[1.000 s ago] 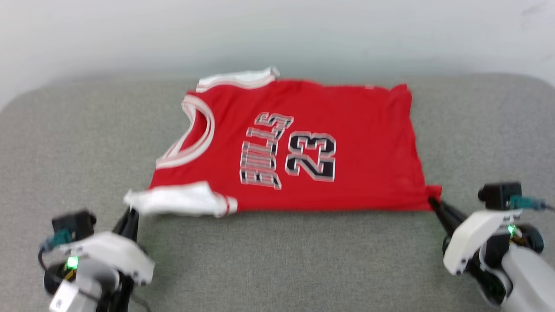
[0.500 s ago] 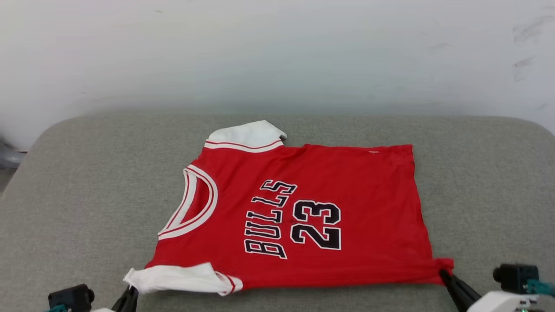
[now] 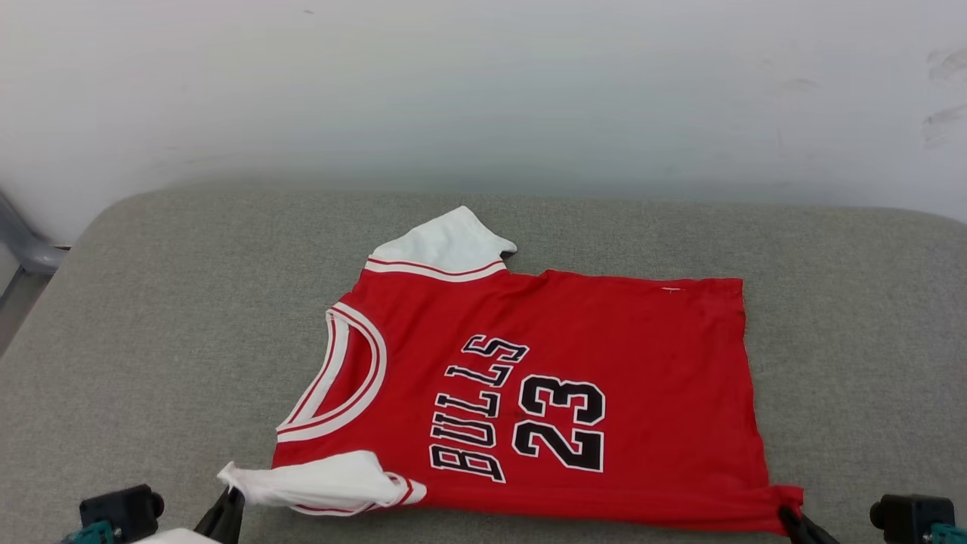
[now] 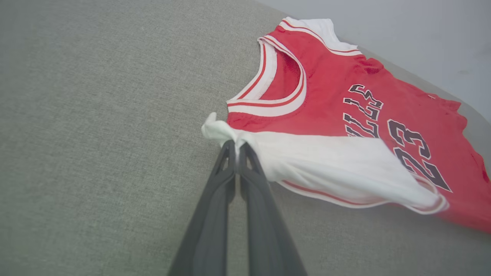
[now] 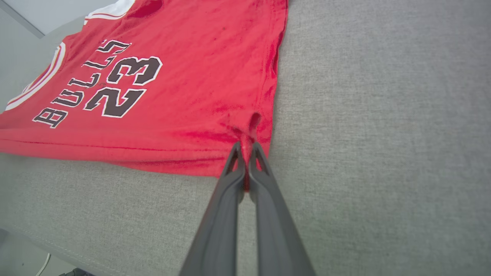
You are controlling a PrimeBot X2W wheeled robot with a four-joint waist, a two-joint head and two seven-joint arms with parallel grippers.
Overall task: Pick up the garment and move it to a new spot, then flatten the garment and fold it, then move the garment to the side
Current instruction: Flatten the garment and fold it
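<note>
So the garment (image 3: 619, 363) was laid flat, both ends pinched
It sat mid-frame on the grey cushion (image 3: 151, 317); left end effector (image 4: 237, 147) clamped on the white sleeve (image 4: 326, 161), right end effector (image 5: 245, 150) on the red hem corner (image 5: 251, 128).

One garment (image 3: 574, 378), two grippers (image 4: 237, 145) (image 5: 245, 146), one grey cushion (image 3: 151, 302)

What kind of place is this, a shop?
Probably a plain test room, not a shop: a grey cloth-covered table, a bare scuffed white wall, and one red jersey pinched by the left gripper and right gripper.
</note>
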